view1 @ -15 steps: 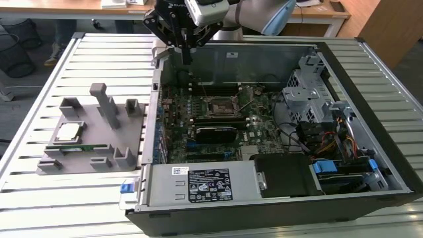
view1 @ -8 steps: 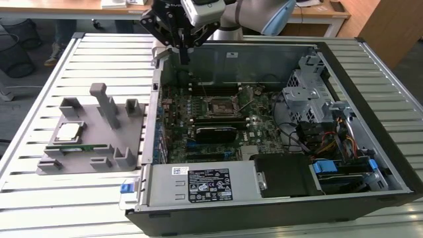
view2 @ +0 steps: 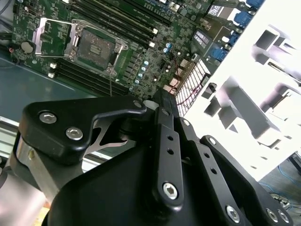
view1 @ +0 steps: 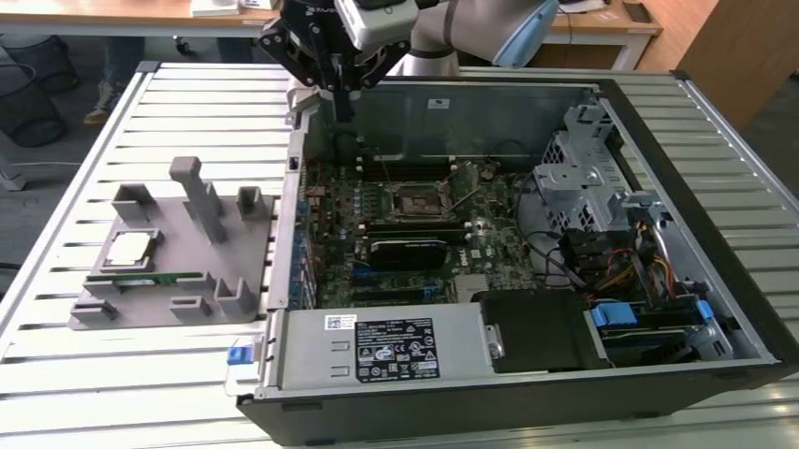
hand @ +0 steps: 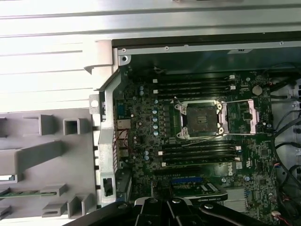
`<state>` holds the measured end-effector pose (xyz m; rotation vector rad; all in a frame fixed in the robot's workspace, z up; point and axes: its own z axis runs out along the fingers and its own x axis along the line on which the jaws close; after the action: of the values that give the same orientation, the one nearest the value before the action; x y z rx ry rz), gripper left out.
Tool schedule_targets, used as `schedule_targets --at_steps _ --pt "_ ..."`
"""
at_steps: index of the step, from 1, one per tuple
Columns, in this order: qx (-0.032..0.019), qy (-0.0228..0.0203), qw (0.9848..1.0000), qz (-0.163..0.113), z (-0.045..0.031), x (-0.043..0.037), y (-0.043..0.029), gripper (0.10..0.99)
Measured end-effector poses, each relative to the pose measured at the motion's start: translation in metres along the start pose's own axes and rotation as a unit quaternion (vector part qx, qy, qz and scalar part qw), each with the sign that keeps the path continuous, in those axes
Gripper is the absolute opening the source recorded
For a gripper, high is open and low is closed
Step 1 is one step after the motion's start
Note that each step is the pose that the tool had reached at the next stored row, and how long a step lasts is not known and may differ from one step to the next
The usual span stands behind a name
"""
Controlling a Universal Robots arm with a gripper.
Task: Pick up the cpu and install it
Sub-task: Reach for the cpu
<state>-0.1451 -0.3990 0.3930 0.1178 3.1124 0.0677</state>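
Over slatted bench (view1: 125, 383), hovers at open computer case (view1: 500, 421) rim, end effector (view1: 340, 112) pinched together, empty; cpu (view1: 130, 248) well apart on grey tray (view1: 187, 281).

A robotics lab: slatted metal workbench (view1: 125, 374); opened computer case (view1: 500, 412); wooden desk (view1: 112, 21) behind.
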Motion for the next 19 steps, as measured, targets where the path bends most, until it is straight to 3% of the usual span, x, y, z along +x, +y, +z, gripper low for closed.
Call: schedule_targets --at_steps 19 --pt "0.0000 0.0000 1.0000 0.000 0.0000 0.0152 -0.0012 0.114"
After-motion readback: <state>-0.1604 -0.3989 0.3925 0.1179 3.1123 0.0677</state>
